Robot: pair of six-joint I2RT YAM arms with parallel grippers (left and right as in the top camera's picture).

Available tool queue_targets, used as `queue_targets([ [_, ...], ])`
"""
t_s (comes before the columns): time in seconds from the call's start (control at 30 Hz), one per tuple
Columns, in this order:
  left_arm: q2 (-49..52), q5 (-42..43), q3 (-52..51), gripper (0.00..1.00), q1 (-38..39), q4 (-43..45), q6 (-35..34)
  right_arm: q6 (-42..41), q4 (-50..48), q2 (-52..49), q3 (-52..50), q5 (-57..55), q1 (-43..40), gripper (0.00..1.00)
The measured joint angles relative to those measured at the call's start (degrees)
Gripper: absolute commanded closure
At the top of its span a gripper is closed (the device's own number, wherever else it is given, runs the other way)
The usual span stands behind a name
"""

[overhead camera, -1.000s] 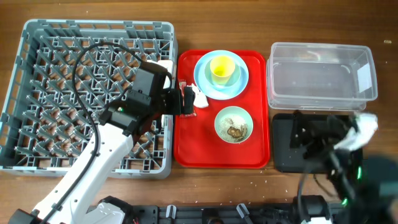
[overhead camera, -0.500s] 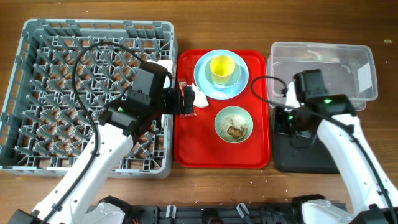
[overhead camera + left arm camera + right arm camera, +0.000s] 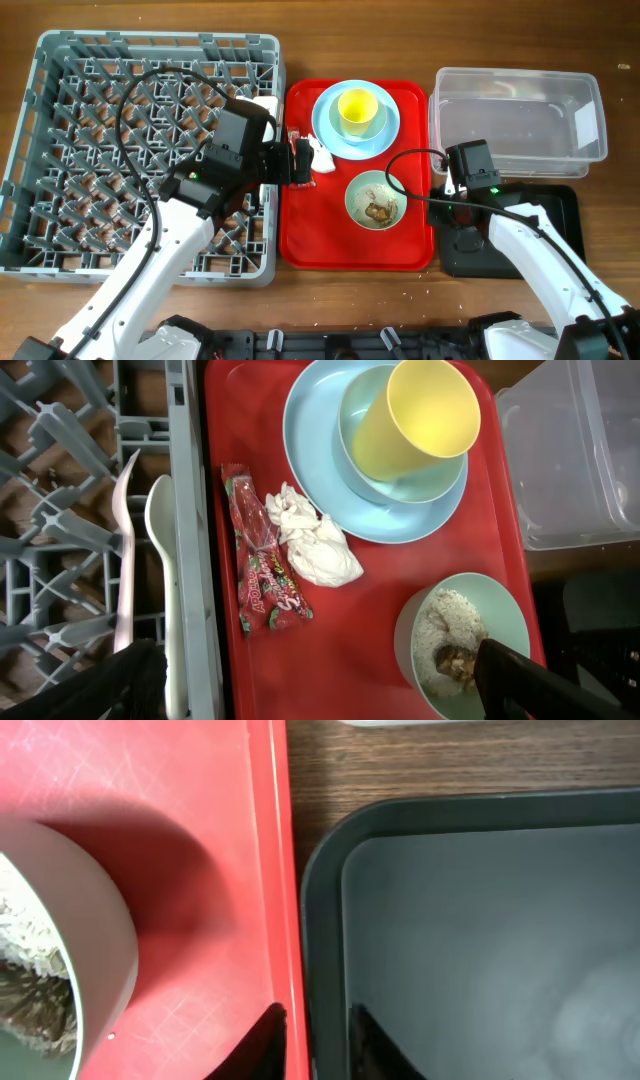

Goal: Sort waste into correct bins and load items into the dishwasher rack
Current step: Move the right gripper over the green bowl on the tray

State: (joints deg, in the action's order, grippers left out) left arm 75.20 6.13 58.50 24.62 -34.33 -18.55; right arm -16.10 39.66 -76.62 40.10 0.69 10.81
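Observation:
My left gripper (image 3: 310, 690) hangs wide open over the left part of the red tray, just short of the red snack wrapper (image 3: 262, 560) and the crumpled napkin (image 3: 315, 545). The yellow cup (image 3: 357, 108) stands on the light blue plate (image 3: 385, 142). Brown and whitish scraps (image 3: 380, 210) lie in the pale green bowl (image 3: 352, 195). A white fork (image 3: 128, 550) and spoon (image 3: 165, 560) lie in the grey dishwasher rack (image 3: 60, 260). My right gripper (image 3: 315, 1042) is low, its jaws a little apart astride the adjoining rims of the red tray and the black bin (image 3: 540, 215). Nothing is held.
The red serving tray (image 3: 330, 245) sits between the rack and the bins. The clear tub (image 3: 515, 115) stands behind the black bin at the right. The left arm's cable loops over the rack.
My right arm has come down and a little left from above the bins to the seam between black bin and red tray. Its jaws have narrowed. The left arm has not moved.

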Motion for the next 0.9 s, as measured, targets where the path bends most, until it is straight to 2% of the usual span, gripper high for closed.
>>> queue_targets([
  [0.1,0.00,0.00,0.00,0.00,0.00,0.00,0.00,0.39,-0.55,0.00,0.00,0.39,0.00,0.89],
  [0.23,0.00,0.02,0.00,0.00,0.00,0.00,0.00,0.52,-1.42,0.00,0.00,0.39,0.00,0.95],
  [0.47,0.00,0.00,0.00,0.00,0.00,0.00,0.00,0.72,-2.05,0.00,-0.28,0.39,0.00,0.95],
  [0.67,0.00,0.00,0.00,0.00,0.00,0.00,0.00,1.75,-7.17,0.02,-1.73,0.57,-0.02,0.96],
  [0.9,0.00,0.00,0.00,0.00,0.00,0.00,0.00,6.58,-9.44,0.02,-2.14,0.61,-0.02,0.96],
])
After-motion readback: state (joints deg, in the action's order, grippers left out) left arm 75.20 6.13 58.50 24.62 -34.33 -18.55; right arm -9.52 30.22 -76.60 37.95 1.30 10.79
